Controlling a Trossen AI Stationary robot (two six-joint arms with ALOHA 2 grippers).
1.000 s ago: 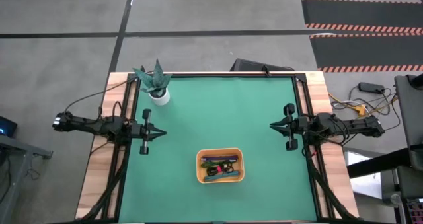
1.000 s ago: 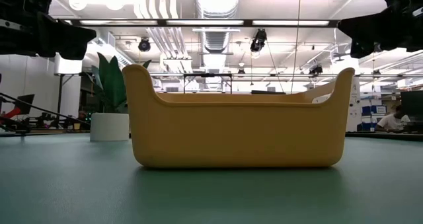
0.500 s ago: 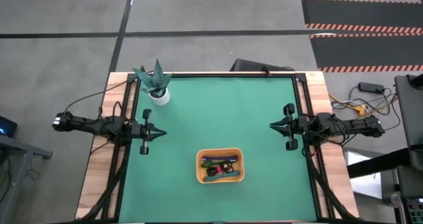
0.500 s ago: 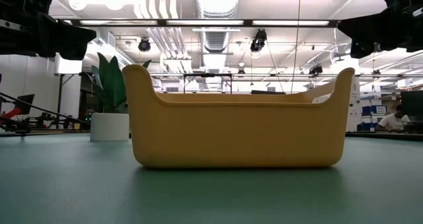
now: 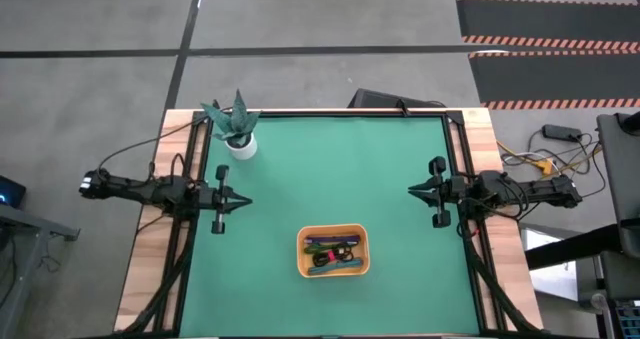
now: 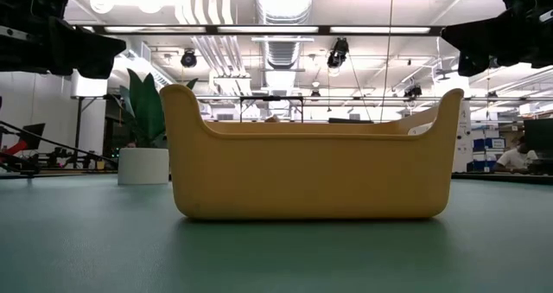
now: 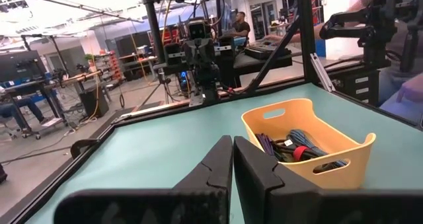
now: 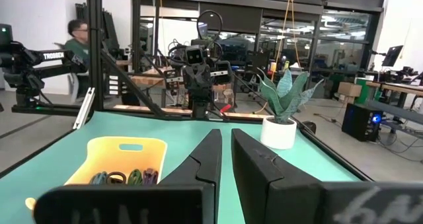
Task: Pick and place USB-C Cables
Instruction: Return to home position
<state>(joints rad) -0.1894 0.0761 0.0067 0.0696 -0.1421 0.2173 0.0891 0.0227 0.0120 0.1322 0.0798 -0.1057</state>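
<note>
The USB-C cables lie bundled together inside the orange tray near the table's near edge: a dark blue, a green, a teal and a black bundle with a red band. In the left wrist view the cables show inside the tray, and in the right wrist view the cables show over the tray's rim. The tray wall hides them in the low view. My left gripper hovers shut at the table's left side, and my right gripper hovers shut at the right side. Both point at the table's middle.
A potted plant stands in a white pot at the far left corner of the green mat. Black frame rails and wires run along both wooden side edges. Open mat lies between the two grippers and the tray. People are in the room beyond the table.
</note>
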